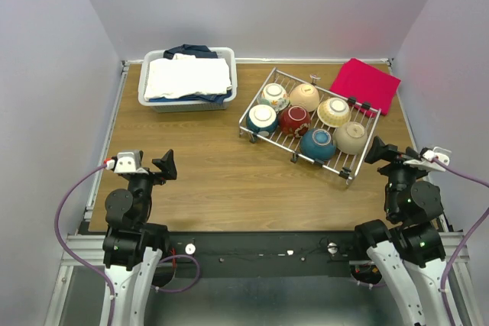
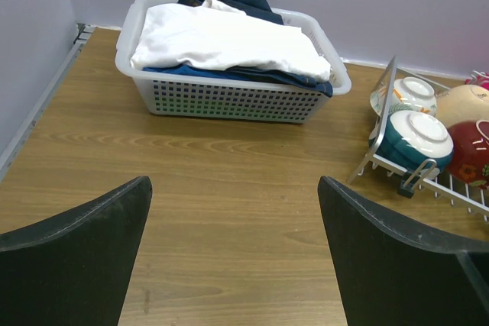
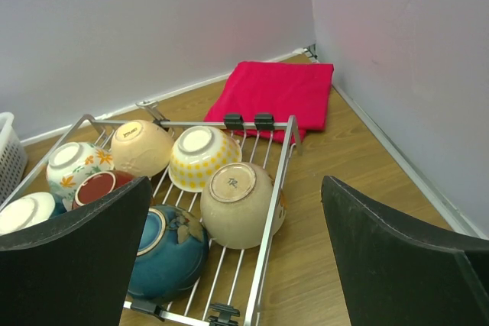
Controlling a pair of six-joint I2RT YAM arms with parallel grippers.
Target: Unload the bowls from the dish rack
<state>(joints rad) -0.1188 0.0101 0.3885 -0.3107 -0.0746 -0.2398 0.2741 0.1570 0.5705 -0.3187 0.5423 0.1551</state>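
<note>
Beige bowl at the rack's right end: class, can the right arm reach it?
Probably yes: the beige bowl lies nearest the open right gripper, only the rim of the dish rack between them.

On the brown wooden table (image 1: 214, 173), the white plastic slotted basket (image 1: 183, 104) sits far left, holding folded white and dark-blue cloths (image 1: 187, 78). Right of it lies the flat silver wire dish rack (image 1: 276, 143), with the folded red cloth (image 1: 365, 83) just beyond its far right corner. In the rack, the far row holds, left to right, the floral ceramic bowl (image 1: 273, 96), cream ceramic bowl (image 1: 305, 97) and yellow-patterned ceramic bowl (image 1: 334, 111). The near row holds the teal white-footed bowl (image 1: 262, 119), red ceramic bowl (image 1: 294, 121), dark teal-blue bowl (image 1: 317, 144) and beige ceramic bowl (image 1: 351, 137).
</note>
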